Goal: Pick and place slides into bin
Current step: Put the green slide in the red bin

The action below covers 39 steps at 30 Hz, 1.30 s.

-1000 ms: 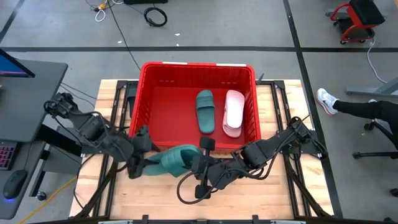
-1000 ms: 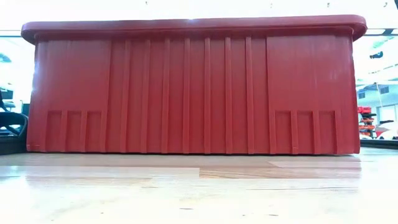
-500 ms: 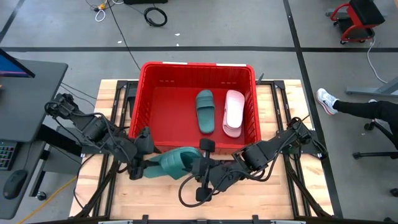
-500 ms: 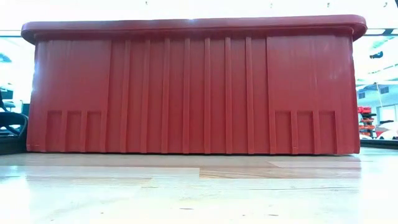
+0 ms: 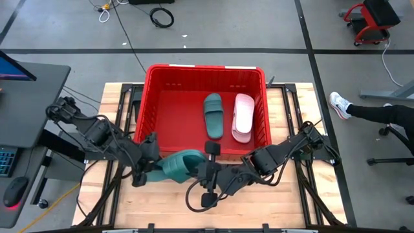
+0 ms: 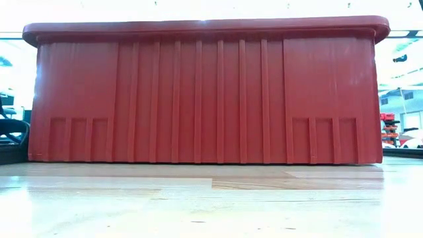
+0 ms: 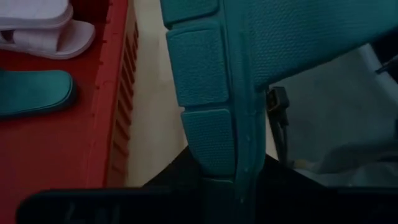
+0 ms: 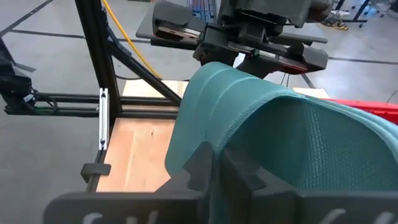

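Note:
A teal slide hangs just in front of the red bin's near wall, held at both ends. My left gripper is shut on the end toward the table's left, my right gripper on the end toward the right. Inside the bin a second teal slide and a stacked pair of pale pink slides lie side by side on the floor. The low view shows only the bin's near wall; the held slide and the grippers are out of it. My left gripper pinches the teal slide's left end between its two fingers, coming from the table's left, along the slide. The treaded sole shows beside the fingers. The slide is lifted clear of the table. My right gripper pinches the slide's right end by its ribbed edge between its two fingers, coming from the table's right. The slide runs away from the fingers toward the left gripper, off the table.
The bin's near wall stands right behind the held slide. Bare wooden tabletop lies in front of both arms. A person's leg and shoe show beyond the table's right side. A desk stands at the left.
My left gripper has moved in a little along the teal slide's left end. The slide, held up between both grippers, has shifted slightly toward the bin.

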{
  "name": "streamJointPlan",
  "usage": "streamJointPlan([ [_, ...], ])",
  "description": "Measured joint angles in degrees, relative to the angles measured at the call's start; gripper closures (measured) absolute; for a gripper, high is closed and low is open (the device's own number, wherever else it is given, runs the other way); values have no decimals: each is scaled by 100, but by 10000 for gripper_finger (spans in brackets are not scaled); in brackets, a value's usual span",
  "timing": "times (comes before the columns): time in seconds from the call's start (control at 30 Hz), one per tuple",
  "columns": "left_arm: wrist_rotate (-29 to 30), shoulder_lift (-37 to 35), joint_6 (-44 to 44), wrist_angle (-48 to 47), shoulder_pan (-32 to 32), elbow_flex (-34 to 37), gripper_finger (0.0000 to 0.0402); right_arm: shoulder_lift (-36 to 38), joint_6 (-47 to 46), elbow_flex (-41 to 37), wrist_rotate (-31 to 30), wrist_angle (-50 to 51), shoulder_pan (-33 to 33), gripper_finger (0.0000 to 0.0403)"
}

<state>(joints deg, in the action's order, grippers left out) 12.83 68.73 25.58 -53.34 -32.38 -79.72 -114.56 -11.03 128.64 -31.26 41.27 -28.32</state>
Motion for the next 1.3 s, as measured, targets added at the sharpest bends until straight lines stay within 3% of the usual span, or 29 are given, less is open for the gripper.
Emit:
streamJointPlan([
  [0.37, -1017, -594, -206, -471, 614, 2, 324, 674, 264, 4, -168, -56, -52, 206],
  [0.63, -2100, -966, -786, 379, 1091, 2, 324, 1204, 841, 4, -565, -34, -120, 125],
  [0.7, -2098, -969, -988, 595, 1189, 2, 324, 1268, 819, 4, -582, -28, -122, 112],
  [0.97, -20, -846, -2876, 741, 1337, 2, 324, 1379, 656, 4, -660, -4, -120, 85],
  [1.2, 1911, -628, -5751, 1454, 1445, 0, 324, 1799, 507, 2, -1184, -15, -111, 91],
  [1.3, 2748, -439, -7089, 1787, 1567, 0, 324, 1963, -310, 2, -1639, 20, 4, 92],
])
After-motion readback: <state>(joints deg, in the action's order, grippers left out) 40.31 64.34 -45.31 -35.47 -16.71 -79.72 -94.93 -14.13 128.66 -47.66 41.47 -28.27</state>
